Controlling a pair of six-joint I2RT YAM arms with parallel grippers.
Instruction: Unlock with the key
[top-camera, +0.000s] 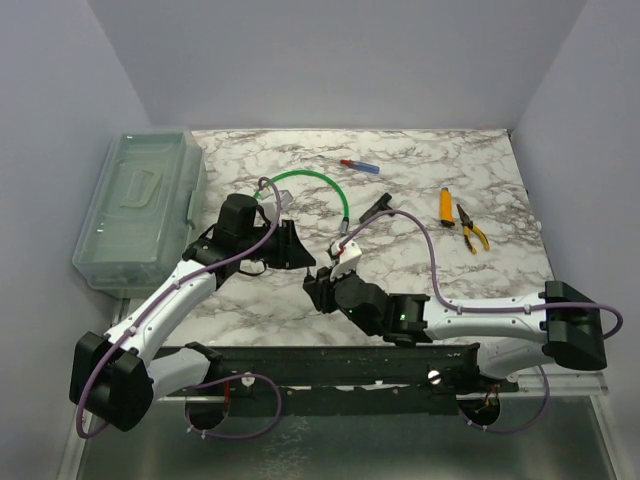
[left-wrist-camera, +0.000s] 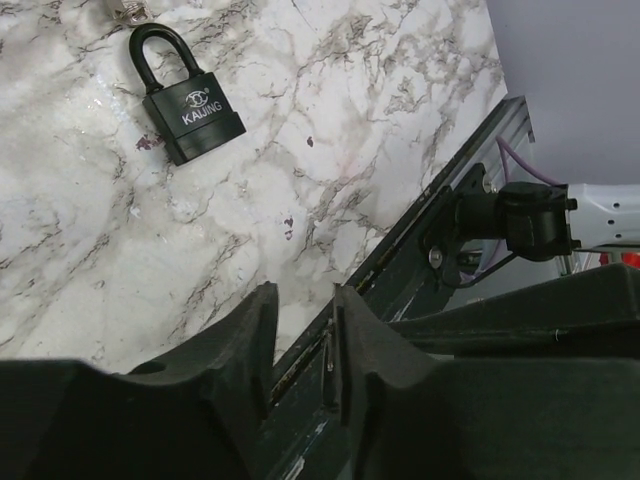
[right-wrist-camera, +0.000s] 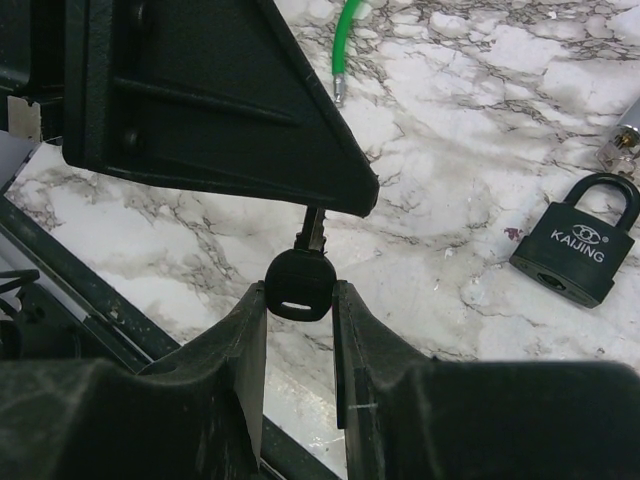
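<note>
Your left tool (left-wrist-camera: 305, 296) hovers over the marble desk (top-camera: 430, 180) near its front edge, its fingers a little apart with nothing visible between them. Your right tool (right-wrist-camera: 298, 292) pinches the black head of the key (right-wrist-camera: 298, 281), whose blade reaches up to the left tool's underside. The black padlock (right-wrist-camera: 577, 245), marked "KAIJING", lies flat to the key's right, apart from both tools.

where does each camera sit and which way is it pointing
Top external: above and behind the robot, looking down on the marble table; left arm and right arm show.
Left wrist: on the left arm, looking past the left hand at the padlock.
Right wrist: on the right arm, looking past the right hand gripping the key.
Shared: both wrist views show the padlock.
</note>
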